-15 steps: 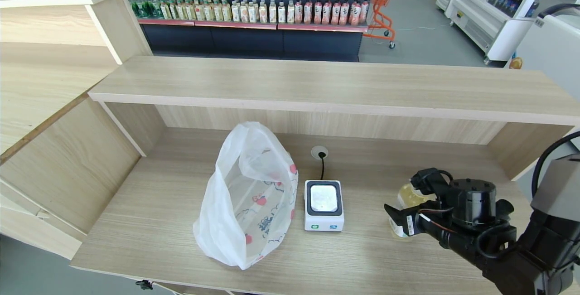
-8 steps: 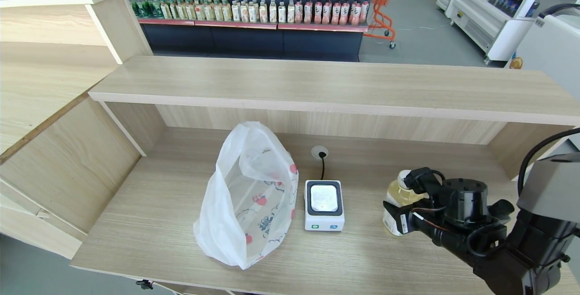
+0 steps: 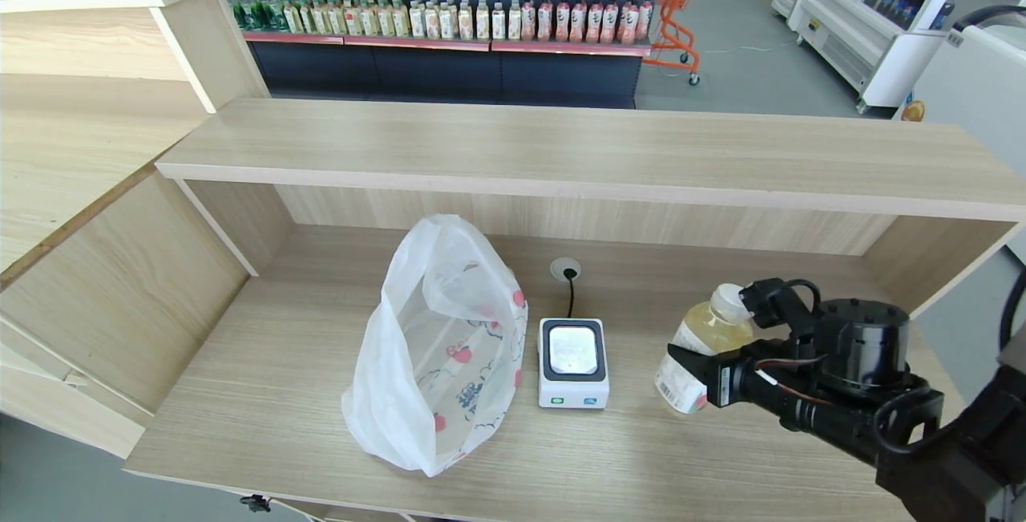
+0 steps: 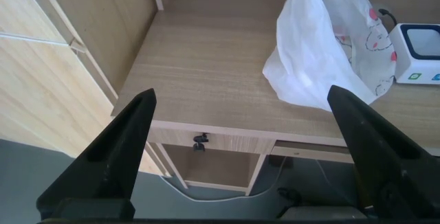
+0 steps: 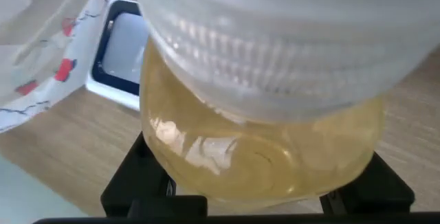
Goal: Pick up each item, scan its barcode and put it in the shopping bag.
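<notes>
My right gripper (image 3: 721, 345) is shut on a clear bottle (image 3: 701, 344) of yellowish drink with a white cap, held tilted a little above the counter, to the right of the white barcode scanner (image 3: 572, 362). The right wrist view looks down past the bottle's cap (image 5: 275, 38) and body (image 5: 261, 155), with the scanner (image 5: 120, 52) beyond it. The white shopping bag (image 3: 437, 345) with red prints stands open left of the scanner. My left gripper (image 4: 240, 148) hangs open off the counter's front left edge, the bag (image 4: 323, 45) beyond it.
The wooden counter (image 3: 264, 394) has a raised back ledge (image 3: 561, 153) and side walls. The scanner's cable runs to a grommet (image 3: 565, 269) behind it. Drink shelves and an orange cart (image 3: 681, 1) stand far behind.
My right gripper has lifted the bottle off the counter, tilted it and carried it left toward the scanner. The bag and scanner have not moved.
</notes>
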You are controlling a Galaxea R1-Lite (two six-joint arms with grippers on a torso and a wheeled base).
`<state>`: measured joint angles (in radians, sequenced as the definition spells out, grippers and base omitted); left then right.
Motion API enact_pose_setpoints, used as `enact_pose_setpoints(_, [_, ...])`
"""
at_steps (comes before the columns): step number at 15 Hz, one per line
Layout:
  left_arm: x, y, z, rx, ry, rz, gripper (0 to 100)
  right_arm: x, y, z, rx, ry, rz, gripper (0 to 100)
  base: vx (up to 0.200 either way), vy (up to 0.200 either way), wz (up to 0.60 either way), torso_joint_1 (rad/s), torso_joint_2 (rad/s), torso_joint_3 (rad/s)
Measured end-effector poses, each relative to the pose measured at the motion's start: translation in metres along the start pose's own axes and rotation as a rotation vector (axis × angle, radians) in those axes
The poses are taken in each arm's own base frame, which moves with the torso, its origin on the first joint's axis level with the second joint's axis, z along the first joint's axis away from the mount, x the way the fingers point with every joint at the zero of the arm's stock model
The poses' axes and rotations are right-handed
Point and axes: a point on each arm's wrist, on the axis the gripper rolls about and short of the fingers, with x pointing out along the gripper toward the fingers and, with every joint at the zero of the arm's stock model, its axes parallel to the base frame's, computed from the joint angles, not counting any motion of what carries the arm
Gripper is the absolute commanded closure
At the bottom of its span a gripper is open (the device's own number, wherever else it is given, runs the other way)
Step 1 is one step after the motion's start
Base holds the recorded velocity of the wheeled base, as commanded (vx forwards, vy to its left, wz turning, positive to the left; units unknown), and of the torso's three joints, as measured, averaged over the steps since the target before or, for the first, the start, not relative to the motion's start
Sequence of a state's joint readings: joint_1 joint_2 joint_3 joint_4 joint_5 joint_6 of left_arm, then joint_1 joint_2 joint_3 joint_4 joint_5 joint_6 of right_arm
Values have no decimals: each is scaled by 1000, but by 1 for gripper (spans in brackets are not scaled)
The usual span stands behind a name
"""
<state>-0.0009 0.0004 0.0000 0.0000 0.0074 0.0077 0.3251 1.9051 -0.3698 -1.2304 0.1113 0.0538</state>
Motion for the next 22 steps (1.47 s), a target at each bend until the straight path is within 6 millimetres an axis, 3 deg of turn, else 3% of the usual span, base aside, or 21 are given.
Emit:
enact_pose_setpoints(4, [0,0,0,0,0,0,0,-41,16,24,138,71,343,100,0,0,0,0,0,0])
enact_pose_setpoints(9, [0,0,0,0,0,-1,0,-72,64,46,135,51,622,100,0,0,0,0,0,0])
enact_pose_setpoints(13, [0,0,0,0,0,-1,0,-79,89,53,107,61,720,100,0,0,0,0,0,0])
enact_pose_setpoints(22, [0,0,0,0,0,0,0,-85,102,70,198,91,769,100,0,0,0,0,0,0])
